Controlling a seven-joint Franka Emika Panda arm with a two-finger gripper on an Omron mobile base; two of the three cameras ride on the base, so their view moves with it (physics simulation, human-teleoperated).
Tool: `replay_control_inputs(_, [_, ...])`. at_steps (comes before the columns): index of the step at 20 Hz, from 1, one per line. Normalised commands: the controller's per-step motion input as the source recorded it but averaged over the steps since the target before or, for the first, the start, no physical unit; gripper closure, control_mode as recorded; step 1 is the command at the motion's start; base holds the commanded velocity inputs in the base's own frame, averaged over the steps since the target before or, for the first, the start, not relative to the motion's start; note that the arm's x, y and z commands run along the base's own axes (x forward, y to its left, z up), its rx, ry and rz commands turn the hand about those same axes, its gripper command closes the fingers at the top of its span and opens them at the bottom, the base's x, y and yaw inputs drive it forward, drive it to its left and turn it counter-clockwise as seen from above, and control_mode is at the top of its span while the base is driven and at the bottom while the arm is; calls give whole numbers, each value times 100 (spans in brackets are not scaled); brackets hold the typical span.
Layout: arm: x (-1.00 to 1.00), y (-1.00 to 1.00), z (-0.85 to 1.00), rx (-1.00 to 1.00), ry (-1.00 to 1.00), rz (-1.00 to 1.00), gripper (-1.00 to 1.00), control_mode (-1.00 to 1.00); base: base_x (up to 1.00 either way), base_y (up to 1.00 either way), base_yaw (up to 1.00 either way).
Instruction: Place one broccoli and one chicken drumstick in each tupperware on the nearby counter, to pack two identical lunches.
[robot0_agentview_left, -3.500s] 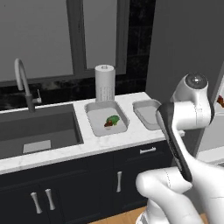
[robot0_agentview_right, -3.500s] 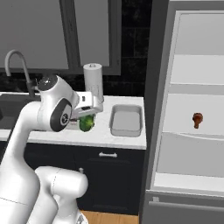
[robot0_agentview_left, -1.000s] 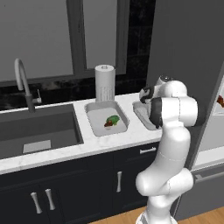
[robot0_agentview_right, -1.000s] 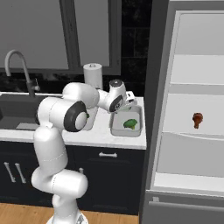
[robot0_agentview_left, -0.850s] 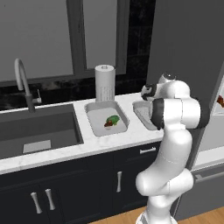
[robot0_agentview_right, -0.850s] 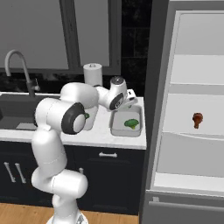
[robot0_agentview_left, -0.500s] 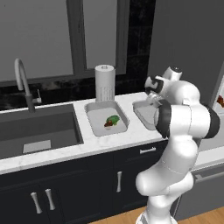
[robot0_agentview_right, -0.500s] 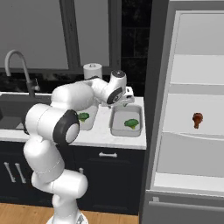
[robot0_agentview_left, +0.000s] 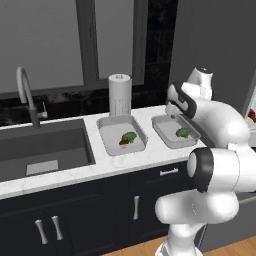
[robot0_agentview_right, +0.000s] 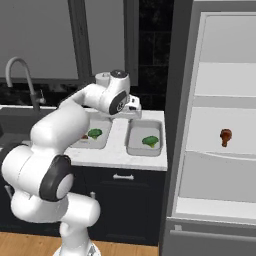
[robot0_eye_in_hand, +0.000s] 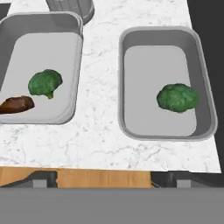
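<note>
Two light-grey tupperware trays sit side by side on the counter (robot0_eye_in_hand: 100, 144). The left tupperware (robot0_eye_in_hand: 19, 65) holds a broccoli (robot0_eye_in_hand: 44, 83) and a chicken drumstick (robot0_eye_in_hand: 15, 105). In the right tupperware (robot0_eye_in_hand: 131, 87) lies the second broccoli (robot0_eye_in_hand: 177, 97), alone. My gripper (robot0_eye_in_hand: 107, 179) hangs open and empty above the counter, its fingertips (robot0_eye_in_hand: 41, 178) wide apart; in the right base view the gripper (robot0_agentview_right: 134, 116) hovers over the right tupperware's (robot0_agentview_right: 135, 145) far end. Another chicken drumstick (robot0_agentview_right: 225, 136) rests on a shelf of the open fridge.
A paper towel roll (robot0_agentview_left: 119, 95) stands behind the left tray. The dark sink (robot0_agentview_left: 42, 150) with its faucet (robot0_agentview_left: 27, 95) lies further left. The open fridge (robot0_agentview_right: 220, 75) stands right of the counter, past the right tray.
My gripper, which carried a broccoli earlier, has let it go into the right tray. Over the last second the hand has lifted off the tray and opened a little wider.
</note>
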Motion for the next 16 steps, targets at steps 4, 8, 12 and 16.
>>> replay_control_inputs(4, [-100, 32, 0, 0, -14, -29, -100, -100, 0, 0, 0])
replay_control_inputs(8, [-100, 25, 1, 0, -16, -21, -100, -100, 0, 0, 0])
replay_control_inputs(12, [-100, 14, 14, 0, -11, -7, -100, -100, 0, 0, 0])
replay_control_inputs(16, [-77, 7, 48, 0, -6, 1, -100, -100, 0, 0, 0])
